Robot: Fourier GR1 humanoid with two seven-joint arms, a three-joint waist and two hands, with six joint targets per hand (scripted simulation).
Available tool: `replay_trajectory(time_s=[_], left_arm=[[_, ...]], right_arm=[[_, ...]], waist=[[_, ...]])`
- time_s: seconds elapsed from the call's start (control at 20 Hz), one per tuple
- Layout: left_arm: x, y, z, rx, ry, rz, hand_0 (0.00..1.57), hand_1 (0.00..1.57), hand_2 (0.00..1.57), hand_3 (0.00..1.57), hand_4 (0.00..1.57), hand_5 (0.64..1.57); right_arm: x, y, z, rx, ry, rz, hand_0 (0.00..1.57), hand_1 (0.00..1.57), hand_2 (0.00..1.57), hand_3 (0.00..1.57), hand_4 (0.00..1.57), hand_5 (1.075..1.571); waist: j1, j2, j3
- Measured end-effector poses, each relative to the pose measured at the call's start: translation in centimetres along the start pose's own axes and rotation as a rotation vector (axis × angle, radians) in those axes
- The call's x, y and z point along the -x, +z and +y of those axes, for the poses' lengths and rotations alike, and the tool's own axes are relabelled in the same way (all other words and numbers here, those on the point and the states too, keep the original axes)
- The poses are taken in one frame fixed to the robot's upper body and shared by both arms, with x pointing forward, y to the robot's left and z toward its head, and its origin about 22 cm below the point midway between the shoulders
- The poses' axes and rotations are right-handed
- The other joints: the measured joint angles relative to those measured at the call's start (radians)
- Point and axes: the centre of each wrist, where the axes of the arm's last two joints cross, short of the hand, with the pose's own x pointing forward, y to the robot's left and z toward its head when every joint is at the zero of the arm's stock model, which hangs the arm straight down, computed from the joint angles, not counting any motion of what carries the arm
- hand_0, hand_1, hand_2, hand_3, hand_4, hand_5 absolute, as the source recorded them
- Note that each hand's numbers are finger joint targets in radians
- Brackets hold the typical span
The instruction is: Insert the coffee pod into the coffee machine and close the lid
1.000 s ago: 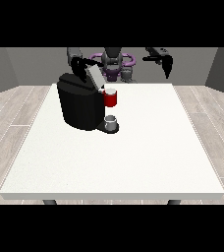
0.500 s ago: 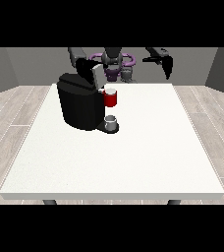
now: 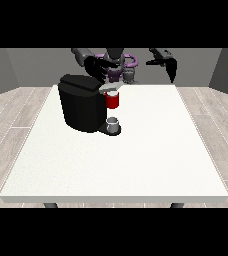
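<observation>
A black coffee machine (image 3: 80,107) stands on the white table (image 3: 136,160), left of the middle. Its lid (image 3: 81,82) lies low across the top. Under the grey brew head (image 3: 111,88) at its front hangs a red part (image 3: 113,100), and a small grey cup (image 3: 113,123) rests on the drip base below. No separate coffee pod shows. The hand at the view's left (image 3: 97,68) is just above the lid's rear left, fingers pointing down at it. The hand at the view's right (image 3: 165,61) is raised behind the table's far edge, fingers relaxed, holding nothing.
The robot's torso (image 3: 117,65) stands behind the table's far edge. White tabletop stretches to the right and front of the machine. A wood-look floor surrounds the table.
The lid has dropped from tilted up to nearly flat, with the hand at the view's left following it down. The hand at the view's right has barely moved.
</observation>
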Motion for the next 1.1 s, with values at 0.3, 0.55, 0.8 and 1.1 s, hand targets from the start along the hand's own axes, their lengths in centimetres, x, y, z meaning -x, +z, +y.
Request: replay_trajectory(time_s=[0.3, 0.55, 0.8, 1.1], left_arm=[[-0.2, -0.3, -0.1, -0.005, -0.001, -0.008, 0.0, 0.0, 0.0, 0.0, 0.14, 1.571], [-0.2, -0.2, 1.1, -0.01, -0.003, -0.011, 0.0, 0.0, 0.0, 0.0, 0.0, 1.571], [0.4, 0.1, 1.4, -0.015, 0.0, -0.007, 0.0, 0.0, 0.0, 0.0, 0.2, 1.571], [2.9, 2.2, 1.0, -0.039, 0.017, 0.048, 0.0, 0.0, 0.0, 0.0, 0.19, 1.571]], right_arm=[[-1.2, -1.1, 0.8, -0.01, 0.052, -0.035, 0.0, 0.0, 0.0, 0.0, 0.14, 1.571], [-1.9, -1.6, 1.5, -0.033, 0.049, -0.063, 0.0, 0.0, 0.0, 0.0, 0.03, 1.571], [-1.5, -0.9, 3.7, -0.095, 0.001, -0.102, 0.0, 0.0, 0.0, 0.0, 0.35, 1.571], [2.6, 3.6, 6.1, -0.11, -0.156, -0.059, 0.0, 0.0, 0.0, 0.0, 0.16, 1.571]], waist=[[0.01, 0.017, 0.0007], [0.004, 0.013, 0.0007], [-0.02, -0.029, 0.0006], [-0.067, -0.132, 0.0008]])
